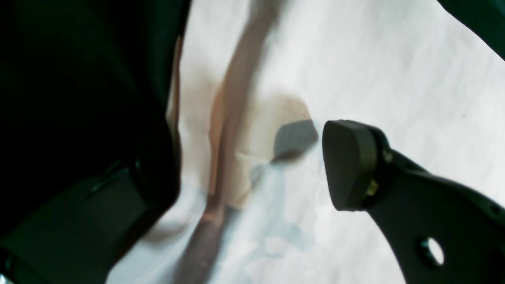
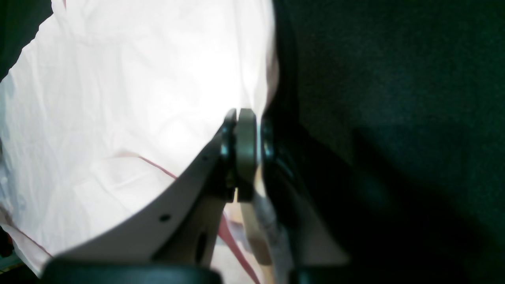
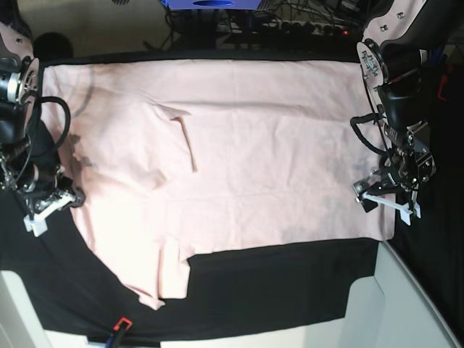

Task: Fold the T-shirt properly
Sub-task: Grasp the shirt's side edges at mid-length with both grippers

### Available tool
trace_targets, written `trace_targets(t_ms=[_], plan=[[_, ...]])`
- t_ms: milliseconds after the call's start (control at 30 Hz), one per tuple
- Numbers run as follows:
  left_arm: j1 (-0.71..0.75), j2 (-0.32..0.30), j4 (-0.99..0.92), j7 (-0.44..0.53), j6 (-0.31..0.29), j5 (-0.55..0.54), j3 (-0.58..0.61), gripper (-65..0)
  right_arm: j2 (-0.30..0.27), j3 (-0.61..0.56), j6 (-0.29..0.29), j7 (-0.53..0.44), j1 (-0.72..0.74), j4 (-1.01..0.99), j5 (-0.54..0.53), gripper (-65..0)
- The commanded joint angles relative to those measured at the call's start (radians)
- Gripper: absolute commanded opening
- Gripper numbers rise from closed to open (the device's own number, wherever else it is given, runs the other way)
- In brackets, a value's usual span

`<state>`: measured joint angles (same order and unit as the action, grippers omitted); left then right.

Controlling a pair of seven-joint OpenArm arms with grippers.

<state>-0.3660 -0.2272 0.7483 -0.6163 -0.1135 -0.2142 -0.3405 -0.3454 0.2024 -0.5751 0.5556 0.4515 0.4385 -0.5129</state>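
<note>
Pink T-shirt (image 3: 239,145) spread flat on worktop (image 3: 290,279); left end effector (image 3: 388,196) gapes wide above shirt edge, holding nothing; right end effector (image 3: 51,203) pinched closed on shirt's opposite edge.

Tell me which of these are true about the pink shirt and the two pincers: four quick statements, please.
1. The T-shirt lies spread over a black table cloth. True.
2. The left pincer is clamped shut. False: it stands open at the shirt's edge.
3. The right pincer is shut. True.
4. The shirt is folded into a neat small square. False: it is mostly spread out, with only a few parts turned over.
</note>
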Motion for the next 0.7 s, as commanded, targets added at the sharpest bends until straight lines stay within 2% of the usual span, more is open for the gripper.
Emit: trace_targets(t_ms=[0, 33, 67, 167, 233, 333, 400, 433, 500, 667], plan=[[-0.018, -0.010, 0.010, -0.006, -0.005, -0.009, -0.001, -10.6, -0.016, 0.004, -0.007, -0.013, 0.028, 0.016, -0.013, -65.0], [-0.018, -0.010, 0.010, -0.006, -0.005, -0.009, -0.001, -12.6, -0.016, 0.002, -0.007, -0.013, 0.028, 0.016, -0.013, -65.0], [-0.017, -0.010, 0.010, -0.006, -0.005, -0.009, -0.001, -18.0, -0.016, 0.002, -0.007, -0.013, 0.028, 0.016, -0.013, -65.0], [-0.015, -0.011, 0.010, -0.006, -0.005, -0.009, -0.001, -42.5, -0.016, 0.002, -0.007, -0.013, 0.028, 0.016, -0.013, -65.0], [-0.015, -0.011, 0.010, -0.006, -0.005, -0.011, -0.001, -50.7, -0.016, 0.002, -0.007, -0.013, 0.028, 0.016, -0.013, -65.0], [-0.015, -0.013, 0.015, -0.006, -0.005, -0.018, -0.013, -50.7, -0.016, 0.004, -0.007, -0.018, 0.028, 0.018, -0.013, -65.0], [-0.015, -0.013, 0.020, -0.009, -0.005, -0.018, -0.067, -51.7, -0.016, 0.006, -0.007, -0.019, 0.028, 0.024, -0.013, -65.0], [-0.015, -0.011, 0.020, -0.009, -0.005, -0.018, -0.095, -54.8, -0.019, 0.006, -0.007, -0.021, 0.028, 0.026, -0.014, -65.0], [-0.017, -0.008, 0.020, -0.009, -0.005, -0.018, -0.122, -65.0, -0.022, 0.007, -0.007, -0.030, 0.028, 0.026, -0.014, -65.0], [-0.015, -0.007, 0.020, -0.009, -0.005, -0.018, -0.124, -65.0, -0.024, 0.007, -0.007, -0.068, 0.028, 0.026, -0.014, -65.0]])
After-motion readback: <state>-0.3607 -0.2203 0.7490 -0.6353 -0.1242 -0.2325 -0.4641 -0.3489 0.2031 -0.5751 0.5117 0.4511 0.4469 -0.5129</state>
